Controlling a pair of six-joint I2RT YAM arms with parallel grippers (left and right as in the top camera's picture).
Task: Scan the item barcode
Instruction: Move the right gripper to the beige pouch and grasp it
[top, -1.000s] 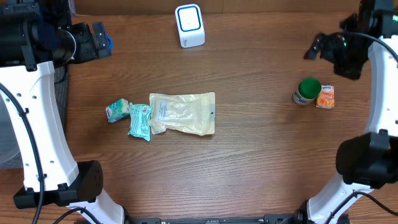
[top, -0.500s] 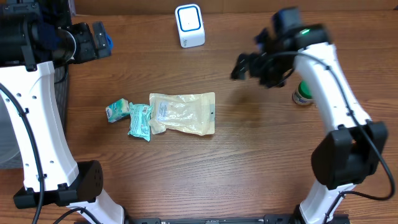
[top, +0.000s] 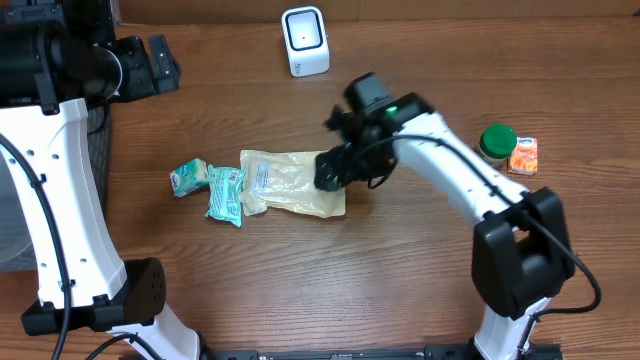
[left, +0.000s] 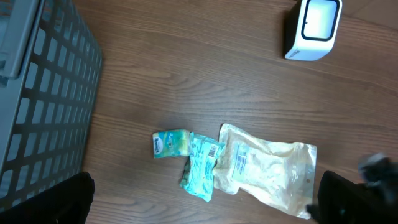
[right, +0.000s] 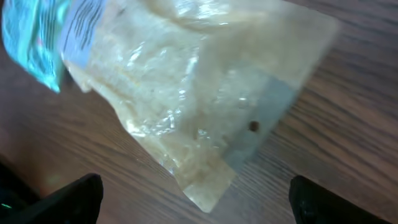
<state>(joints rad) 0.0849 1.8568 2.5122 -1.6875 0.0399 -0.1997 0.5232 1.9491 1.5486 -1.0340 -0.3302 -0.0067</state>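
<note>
The brown wood-grain counter (top: 300, 280) carries a white scanner (top: 305, 41) standing near its far edge. Toward the middle lies a flat clear pouch (top: 290, 183). A teal packet (top: 226, 194) lies at the pouch's left end, touching it, and a smaller teal packet (top: 188, 178) sits just beside that. Well apart on the right, a green-lidded jar (top: 496, 143) stands with an orange packet (top: 523, 156) against it.

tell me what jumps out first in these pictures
The right arm's tool hangs open over the right end of a clear pouch in the middle of the table. A white scanner stands at the far edge, and two teal packets lie by the pouch's left end.
</note>
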